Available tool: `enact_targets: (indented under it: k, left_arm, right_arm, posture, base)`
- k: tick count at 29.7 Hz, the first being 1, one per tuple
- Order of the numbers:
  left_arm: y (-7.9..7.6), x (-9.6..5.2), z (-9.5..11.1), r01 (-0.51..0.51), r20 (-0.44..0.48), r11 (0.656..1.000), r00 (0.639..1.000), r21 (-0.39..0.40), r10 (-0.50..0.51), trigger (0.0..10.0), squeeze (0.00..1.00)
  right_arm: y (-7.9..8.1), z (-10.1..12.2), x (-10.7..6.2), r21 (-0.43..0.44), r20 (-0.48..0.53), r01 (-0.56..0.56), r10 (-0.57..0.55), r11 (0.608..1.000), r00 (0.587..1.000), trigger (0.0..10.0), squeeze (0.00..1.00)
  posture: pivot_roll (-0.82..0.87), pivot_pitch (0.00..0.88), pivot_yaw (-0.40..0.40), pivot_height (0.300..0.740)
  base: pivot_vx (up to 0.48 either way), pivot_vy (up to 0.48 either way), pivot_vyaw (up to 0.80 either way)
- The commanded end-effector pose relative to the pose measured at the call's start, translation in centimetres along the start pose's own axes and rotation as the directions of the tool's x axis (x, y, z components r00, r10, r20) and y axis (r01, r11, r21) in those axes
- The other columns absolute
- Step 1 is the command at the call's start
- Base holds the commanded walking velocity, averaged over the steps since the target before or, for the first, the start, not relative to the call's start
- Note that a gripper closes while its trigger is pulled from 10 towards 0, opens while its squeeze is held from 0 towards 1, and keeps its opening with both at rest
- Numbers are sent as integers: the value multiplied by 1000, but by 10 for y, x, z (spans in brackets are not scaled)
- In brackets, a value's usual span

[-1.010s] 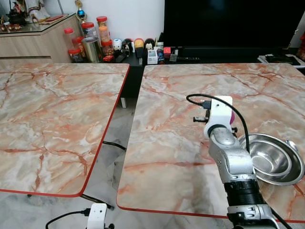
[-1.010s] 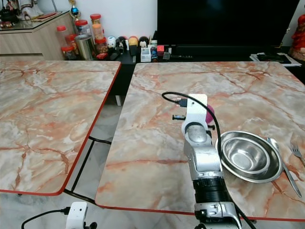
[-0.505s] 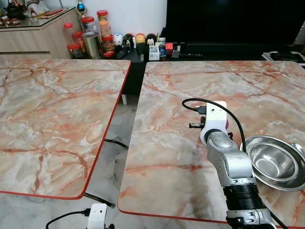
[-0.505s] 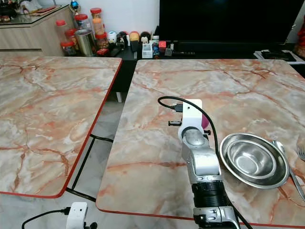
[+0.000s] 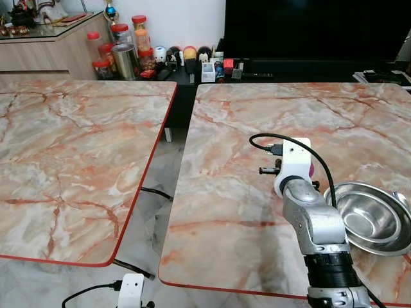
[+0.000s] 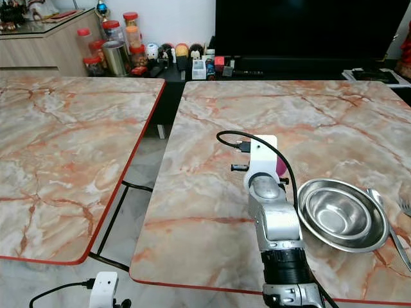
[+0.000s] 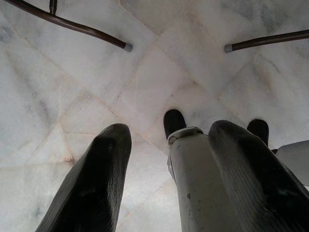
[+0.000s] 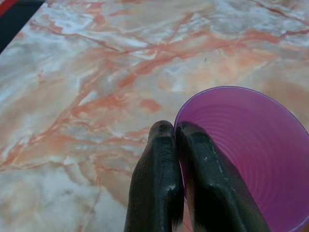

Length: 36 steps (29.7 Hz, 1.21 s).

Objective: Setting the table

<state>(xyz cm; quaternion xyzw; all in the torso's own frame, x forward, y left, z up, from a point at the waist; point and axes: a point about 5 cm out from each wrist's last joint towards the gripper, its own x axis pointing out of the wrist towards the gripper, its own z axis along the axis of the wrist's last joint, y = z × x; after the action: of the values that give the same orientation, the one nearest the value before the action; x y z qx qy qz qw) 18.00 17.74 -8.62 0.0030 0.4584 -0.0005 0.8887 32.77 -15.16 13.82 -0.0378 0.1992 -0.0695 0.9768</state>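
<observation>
A purple plastic cup (image 8: 246,154) is held at its rim by my right gripper (image 8: 176,140), one finger inside the cup and one outside, pressed together. In the eye views the cup (image 6: 281,164) peeks out pink behind the white wrist mount, low over the right marble table (image 5: 225,212). A steel bowl (image 5: 369,218) sits just right of it on that table. Beside the bowl lie a spoon (image 6: 383,218) and a fork (image 6: 404,205). My left gripper (image 7: 171,129) hangs open over the floor.
A second marble table (image 5: 77,147) stands to the left, with a gap of tiled floor and table legs (image 5: 151,192) between the two. Jars and small items (image 5: 128,54) line a low dark bench below a TV at the back.
The head views shifted a little. My right gripper stays shut on the cup next to the bowl, at about the same place over the table.
</observation>
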Motion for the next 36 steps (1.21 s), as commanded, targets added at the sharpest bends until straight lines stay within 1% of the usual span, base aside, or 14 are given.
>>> enact_targets:
  k: [1,23,36]
  left_arm:
    - [1,-1,-4,-1,-16,1000,1000,-7,1,10000,0]
    - [0,-1,-6,5,-22,1000,1000,-4,-5,10000,0]
    - [1,-1,-7,2,-26,1000,1000,0,-2,10000,0]
  right_arm:
    - [-3,4,-3,3,14,16,-16,1000,1000,10000,0]
    - [-12,-4,-1,6,-13,60,-60,998,998,10000,0]
    - [-9,-2,-1,17,-3,41,-41,999,999,10000,0]
  posture:
    - [-52,0,22,740]
    - [-49,0,22,740]
    - [-48,0,22,740]
  base:
    - [0,0,0]
    - [0,0,0]
    - [0,0,0]
